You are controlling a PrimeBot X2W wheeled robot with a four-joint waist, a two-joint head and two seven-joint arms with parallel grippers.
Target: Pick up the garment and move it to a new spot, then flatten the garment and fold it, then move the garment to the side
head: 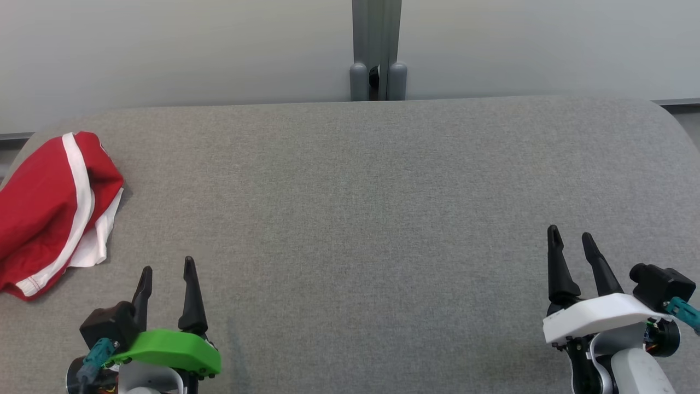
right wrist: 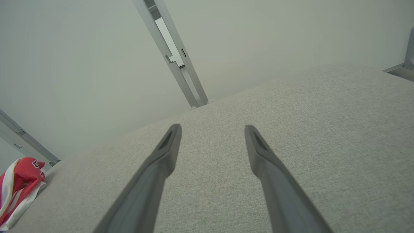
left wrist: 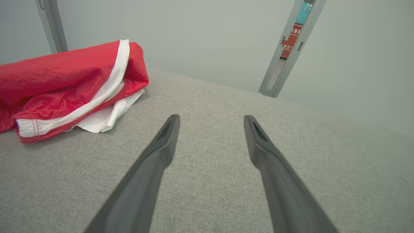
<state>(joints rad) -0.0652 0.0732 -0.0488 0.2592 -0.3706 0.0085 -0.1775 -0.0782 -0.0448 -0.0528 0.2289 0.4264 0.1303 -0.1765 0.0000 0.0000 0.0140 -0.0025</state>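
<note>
Red garment (head: pixel 52 210) lies bunched ahead-left of the left gripper (head: pixel 167 268), far from the right gripper (head: pixel 571 236); both spread, empty.

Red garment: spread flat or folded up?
Folded up, not spread. The red garment lies as a compact layered bundle on the table, at its left edge, with white lining poking out underneath.
</note>
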